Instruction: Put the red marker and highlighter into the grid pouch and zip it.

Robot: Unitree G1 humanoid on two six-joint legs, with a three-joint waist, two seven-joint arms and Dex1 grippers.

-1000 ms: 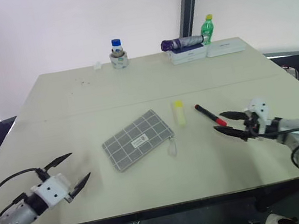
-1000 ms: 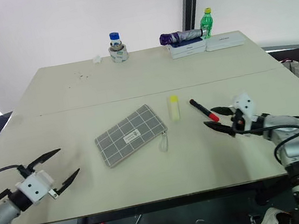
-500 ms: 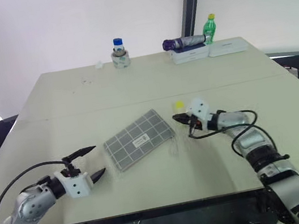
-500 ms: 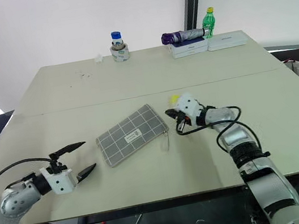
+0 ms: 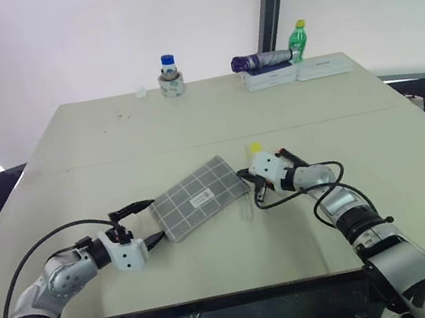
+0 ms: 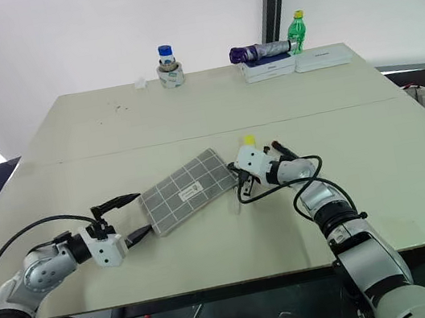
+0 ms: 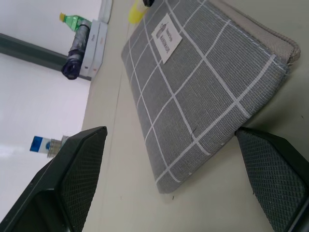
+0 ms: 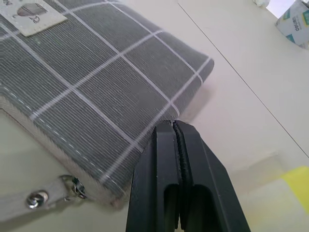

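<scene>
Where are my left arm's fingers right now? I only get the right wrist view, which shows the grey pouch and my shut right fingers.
Observer: The left gripper is at the pouch's far-left corner, with its fingers open and one on each side of that corner.
Operator: Where's the red marker?
Observer: The marker lies on the table just past your right wrist, which hides part of it.
Operator: Is the highlighter near me?
Observer: Yes. The highlighter lies right behind the right gripper, near the pouch's far-right corner.
</scene>
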